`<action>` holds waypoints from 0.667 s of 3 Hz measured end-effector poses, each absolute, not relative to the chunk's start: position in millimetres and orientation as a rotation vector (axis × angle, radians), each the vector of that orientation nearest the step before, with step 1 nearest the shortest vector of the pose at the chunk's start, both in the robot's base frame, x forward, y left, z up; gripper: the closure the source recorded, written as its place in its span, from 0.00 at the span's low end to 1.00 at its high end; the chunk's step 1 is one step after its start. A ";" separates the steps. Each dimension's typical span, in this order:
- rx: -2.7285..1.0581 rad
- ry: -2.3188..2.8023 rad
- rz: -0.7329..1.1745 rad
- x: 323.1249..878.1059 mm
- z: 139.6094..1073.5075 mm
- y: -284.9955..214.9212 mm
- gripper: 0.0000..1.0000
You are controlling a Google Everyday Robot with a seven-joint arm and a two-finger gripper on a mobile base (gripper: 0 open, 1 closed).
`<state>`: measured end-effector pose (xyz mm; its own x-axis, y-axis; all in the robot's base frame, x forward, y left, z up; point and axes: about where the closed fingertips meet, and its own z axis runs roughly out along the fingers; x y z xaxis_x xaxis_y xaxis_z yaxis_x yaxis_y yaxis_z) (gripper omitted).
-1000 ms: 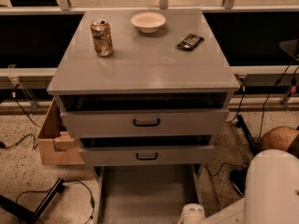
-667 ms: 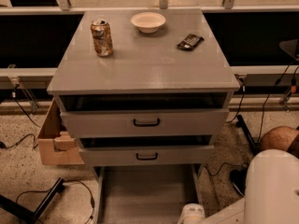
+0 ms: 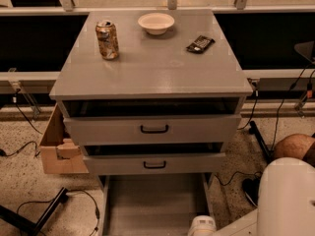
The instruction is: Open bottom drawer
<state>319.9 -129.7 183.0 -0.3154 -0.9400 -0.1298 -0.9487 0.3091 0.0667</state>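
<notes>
The grey cabinet [image 3: 152, 73] has three drawers. The bottom drawer [image 3: 155, 205] is pulled far out toward me. Its plain grey inside shows, and its front and handle are cut off by the bottom edge of the view. The two drawers above, top [image 3: 153, 129] and middle [image 3: 154, 164], stand slightly ajar, each with a small black bar handle. My gripper [image 3: 202, 227] shows only as a white part at the bottom edge, over the right side of the open bottom drawer. My white arm [image 3: 285, 200] fills the lower right corner.
On the cabinet top stand a drink can [image 3: 107, 39], a white bowl [image 3: 156, 22] and a dark snack bar [image 3: 200, 44]. A cardboard box [image 3: 56, 149] sits on the floor at the cabinet's left. Cables [image 3: 29, 127] run on the floor at both sides.
</notes>
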 end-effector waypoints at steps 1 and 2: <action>-1.822 2.477 0.158 327.5 202.0 -130.9 0.00; -1.900 2.443 0.127 334.7 244.0 -135.7 0.00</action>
